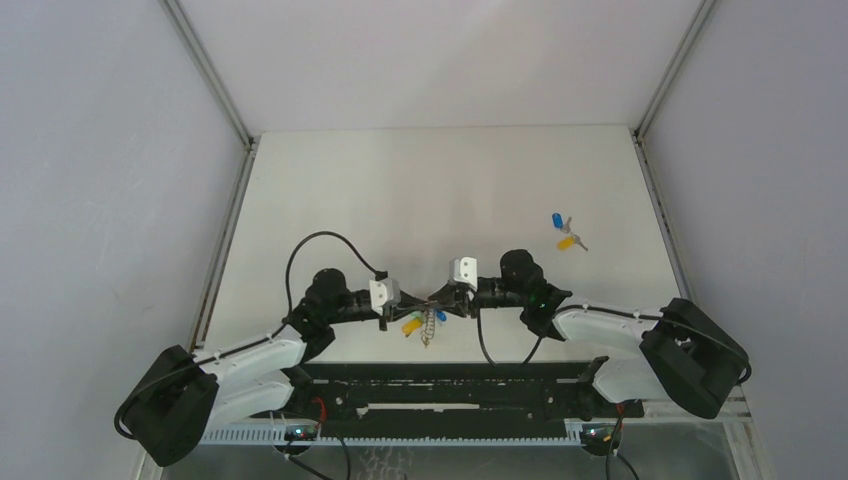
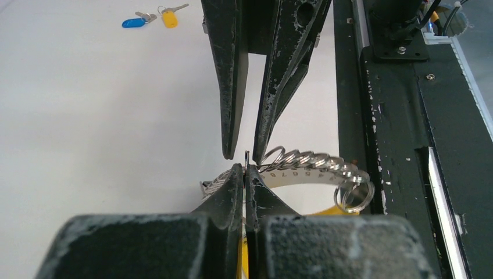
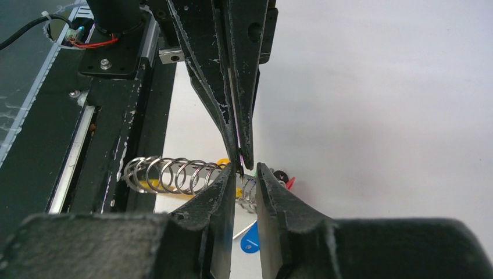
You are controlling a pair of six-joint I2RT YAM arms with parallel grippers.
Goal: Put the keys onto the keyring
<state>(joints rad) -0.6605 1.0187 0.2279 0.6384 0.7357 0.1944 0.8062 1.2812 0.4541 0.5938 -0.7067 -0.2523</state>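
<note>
The keyring (image 1: 427,326) hangs between my two grippers near the table's front edge, with a chain of silver rings (image 2: 314,161) and yellow, blue and red capped keys below. My left gripper (image 2: 245,170) is shut on the thin edge of the ring (image 2: 247,158). My right gripper (image 3: 247,171) faces it tip to tip, jaws slightly apart, with the ring's edge between them near its left finger. The two loose keys lie far right on the table, the blue one (image 1: 558,220) and the yellow one (image 1: 567,241); the left wrist view also shows them, blue (image 2: 134,22) and yellow (image 2: 169,18).
The black base rail (image 1: 450,385) runs along the near edge just in front of the grippers. It also borders the keyring in the left wrist view (image 2: 395,145) and the right wrist view (image 3: 110,116). Grey walls enclose the white table (image 1: 440,190).
</note>
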